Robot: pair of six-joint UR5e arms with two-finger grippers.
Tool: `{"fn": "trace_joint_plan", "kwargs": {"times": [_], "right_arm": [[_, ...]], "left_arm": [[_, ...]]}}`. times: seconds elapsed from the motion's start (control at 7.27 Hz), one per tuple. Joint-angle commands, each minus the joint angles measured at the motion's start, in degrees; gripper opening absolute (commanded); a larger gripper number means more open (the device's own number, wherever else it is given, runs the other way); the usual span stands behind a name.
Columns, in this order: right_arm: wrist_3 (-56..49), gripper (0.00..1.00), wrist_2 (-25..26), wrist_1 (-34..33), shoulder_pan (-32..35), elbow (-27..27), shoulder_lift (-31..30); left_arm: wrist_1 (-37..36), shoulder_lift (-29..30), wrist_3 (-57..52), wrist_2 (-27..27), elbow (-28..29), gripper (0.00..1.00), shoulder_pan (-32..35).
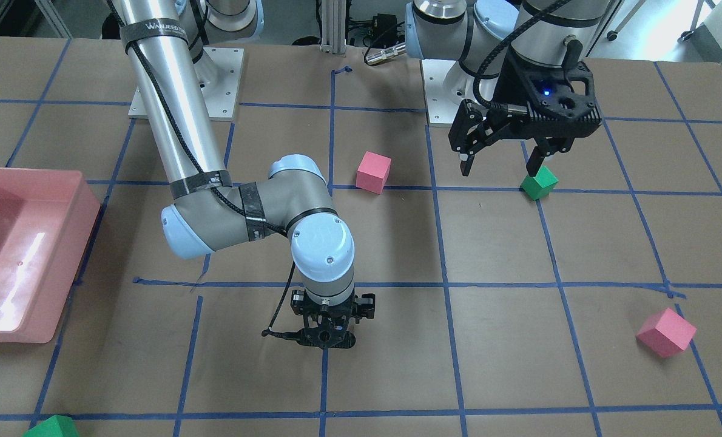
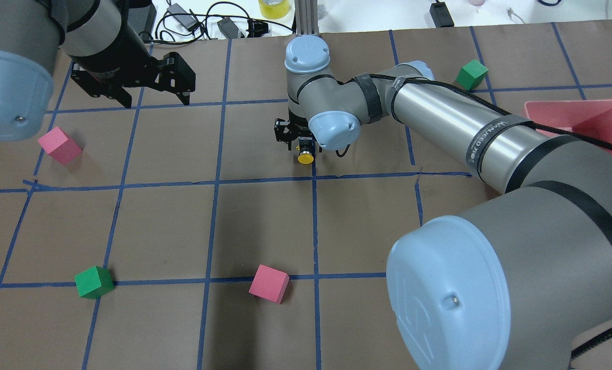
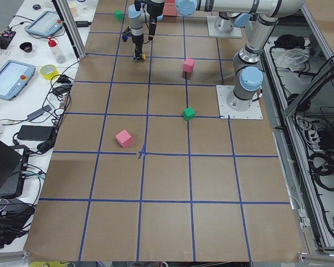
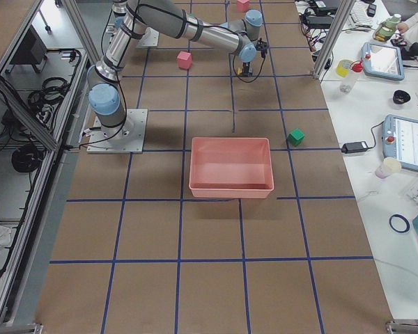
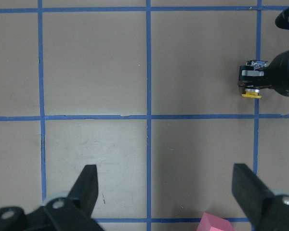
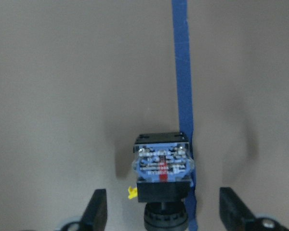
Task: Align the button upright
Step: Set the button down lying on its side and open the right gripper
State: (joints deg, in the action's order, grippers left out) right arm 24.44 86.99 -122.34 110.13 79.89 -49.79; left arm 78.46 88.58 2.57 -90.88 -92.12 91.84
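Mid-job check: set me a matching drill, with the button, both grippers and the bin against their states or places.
Things:
1 button
2 left gripper
3 right gripper
4 pink bin

States or places:
A jaws open, straddling the button
B lying on its side by a blue tape line
C off to the robot's right
D jaws open, far from the button

Pairs: 1-B, 2-D, 3-A, 4-C

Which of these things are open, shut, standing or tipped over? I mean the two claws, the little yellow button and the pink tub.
button: lying on its side, not upright.
right claw: open, straddling the button without touching it.
left claw: open, empty, up in the air.
pink tub: upright, empty.
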Motion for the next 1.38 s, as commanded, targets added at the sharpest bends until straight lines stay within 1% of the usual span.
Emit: {"fn": "trace_joint_plan", "kwargs": {"times": [0.0,0.14,0.28,0.41,0.55,0.69,0.83,0.96,1.1,1.24], "right_arm": [[-4.38,1.0,2.82,1.65,-0.09,1.13,-5.62],[-6.75,1.0,4.49,4.88,-1.49,2.36,-8.27],[-11.47,1.0,4.16,8.05,-4.55,3.76,-11.26],[-16.04,1.0,4.24,8.6,-8.23,5.87,-15.12],[-20.96,1.0,4.33,8.69,-10.44,8.5,-19.25],[-21.62,1.0,4.68,8.61,-11.6,10.26,-22.68],[-21.54,1.0,4.68,10.61,-13.52,10.37,-25.59],[-21.8,1.0,3.81,17.07,-15.46,10.19,-30.14],[-21.8,1.0,4.15,19.48,-16.78,10.02,-34.01],[-21.8,1.0,4.24,20.98,-16.62,10.19,-35.45]], "left_arm": [[-1.12,-0.77,0.06,-0.09,-1.05,1.0,0.27],[-1.03,-1.21,2.06,0.18,-1.48,1.0,0.44],[-1.03,-1.83,5.22,0.0,-2.62,1.0,0.79],[-1.73,-2.44,7.42,-0.08,-3.85,1.0,1.58],[-5.83,-2.36,9.1,-0.26,-5.69,1.0,3.24],[-11.78,-2.27,10.42,-1.57,-8.75,1.0,5.96],[-18.28,-1.92,11.91,-6.28,-12.44,1.0,9.72],[-25.13,-1.31,14.02,-8.5,-15.69,1.0,12.98],[-31.73,-0.78,16.3,-8.52,-19.12,1.0,14.84],[-39.19,-0.17,17.8,-8.35,-23.24,1.0,16.16]]}}
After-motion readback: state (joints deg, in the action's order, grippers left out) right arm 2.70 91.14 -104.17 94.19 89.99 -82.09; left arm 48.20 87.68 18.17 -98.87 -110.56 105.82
